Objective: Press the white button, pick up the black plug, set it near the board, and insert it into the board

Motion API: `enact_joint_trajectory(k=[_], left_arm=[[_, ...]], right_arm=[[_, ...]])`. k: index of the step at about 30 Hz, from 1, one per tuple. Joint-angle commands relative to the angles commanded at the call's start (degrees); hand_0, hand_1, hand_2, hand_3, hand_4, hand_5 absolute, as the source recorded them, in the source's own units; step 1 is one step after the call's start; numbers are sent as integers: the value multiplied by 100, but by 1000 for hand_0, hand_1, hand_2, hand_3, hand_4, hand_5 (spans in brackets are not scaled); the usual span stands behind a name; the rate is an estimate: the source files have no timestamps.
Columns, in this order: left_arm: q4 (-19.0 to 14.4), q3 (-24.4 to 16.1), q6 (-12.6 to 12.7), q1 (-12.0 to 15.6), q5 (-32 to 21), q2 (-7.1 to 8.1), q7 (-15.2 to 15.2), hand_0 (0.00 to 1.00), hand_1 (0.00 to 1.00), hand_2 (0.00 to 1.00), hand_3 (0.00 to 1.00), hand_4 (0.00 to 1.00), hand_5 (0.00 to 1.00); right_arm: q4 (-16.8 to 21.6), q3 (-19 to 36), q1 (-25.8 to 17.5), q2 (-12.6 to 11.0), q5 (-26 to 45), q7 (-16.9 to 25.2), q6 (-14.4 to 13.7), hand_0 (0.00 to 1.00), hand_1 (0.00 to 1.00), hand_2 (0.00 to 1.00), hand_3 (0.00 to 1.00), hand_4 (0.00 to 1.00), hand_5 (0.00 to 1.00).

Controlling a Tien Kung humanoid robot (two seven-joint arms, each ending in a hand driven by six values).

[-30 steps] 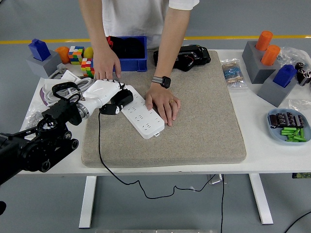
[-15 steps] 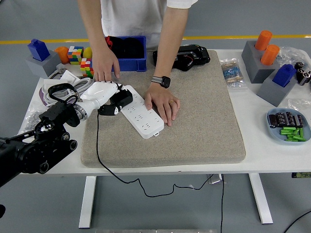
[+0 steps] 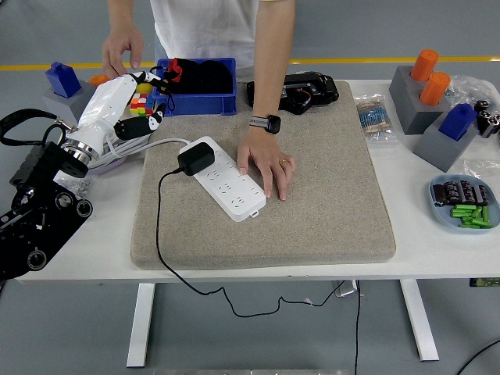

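At about nine o'clock, the left robot hand (image 3: 125, 101) is hovering above the left end of the white surface (image 3: 437, 250), white with dark fingertips; its fingers are hanging loosely spread and gripping nothing. Just beyond it, at eleven o'clock, a person's hand (image 3: 123, 48) is reaching over a pile of coloured cubes (image 3: 141, 103) beside a blue bin (image 3: 199, 86).

Moving right, a grey felt mat (image 3: 328, 203) is covering the centre. On it, at roughly ten o'clock, the white board (image 3: 223, 177) is lying slantwise, and the black plug (image 3: 195, 158) is sitting on its upper-left end, apparently pushed into a socket. Its thin black cable (image 3: 160, 234) is trailing down over the near edge. The plug is looking small, rigid and light, with smooth sides; pinching its blocky body from both sides, never the limp cable, is probably the safest hold.

Touching the board's right side, the person's other hand (image 3: 269, 162) is pressing flat on the mat, steadying the board.

The right robot hand is not showing.
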Motion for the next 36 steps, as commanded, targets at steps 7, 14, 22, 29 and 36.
enact_joint_trajectory(k=[7,14,22,29,36], left_arm=[[93,-878,-61,386,-347,-26,-24,791,825,745,694,603,182],[93,-1512,-385,797,-479,-202,255,778,824,750,705,615,207],[-127,-2049,-518,1364,-567,-368,348,764,818,755,708,610,193],[-218,-2409,-501,1550,-525,-403,389,754,806,744,707,630,212],[-264,-2547,-510,1519,-500,-358,420,751,803,737,706,634,219]], right_arm=[[7,55,60,-47,-7,-7,-4,615,514,518,533,623,268],[6,179,124,-72,-60,-61,20,615,514,518,529,623,269],[2,243,156,-82,-113,-78,16,616,518,519,529,623,269],[1,215,176,-57,-129,-127,37,616,515,520,532,623,270],[-8,75,257,-68,-119,-406,190,617,533,535,542,623,272]])
